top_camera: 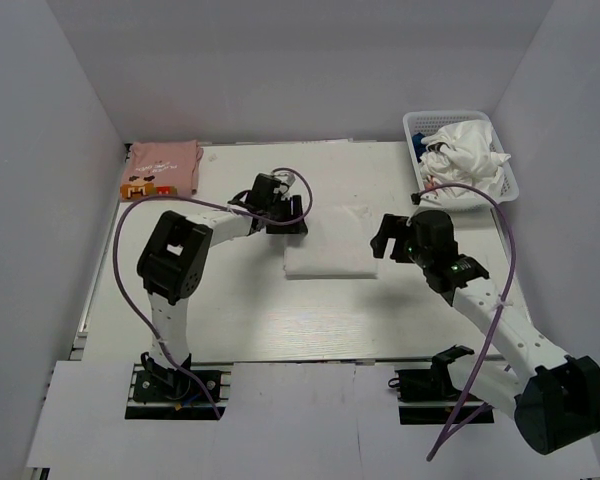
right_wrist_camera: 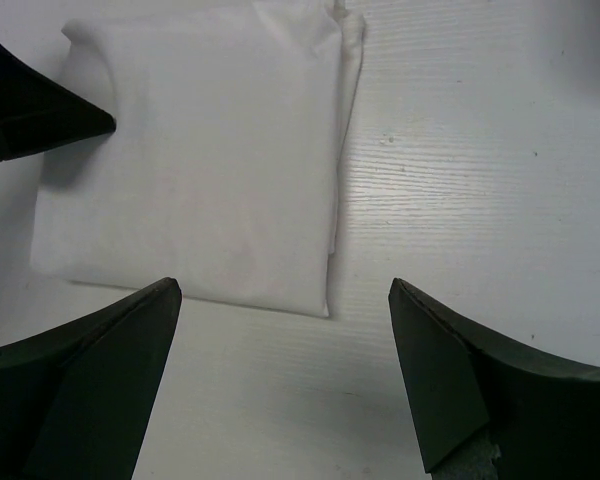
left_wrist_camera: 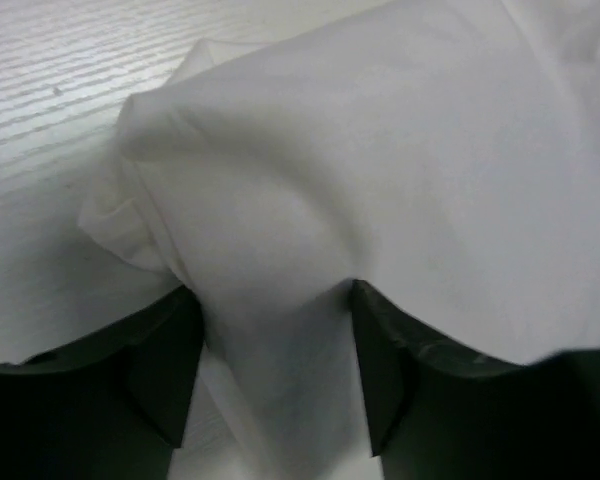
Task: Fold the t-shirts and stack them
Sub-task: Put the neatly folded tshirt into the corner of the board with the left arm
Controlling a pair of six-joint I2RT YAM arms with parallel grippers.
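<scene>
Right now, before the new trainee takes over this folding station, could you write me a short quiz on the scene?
1. True or false: the pink t-shirt lies in the basket.
2. Which one has fabric bunched between its fingers? A: left pincer. B: right pincer.
3. Fill in: the white t-shirt between the arms lies ____.
Key: 1 false, it lies folded on the table's far left corner; 2 A; 3 folded.
</scene>
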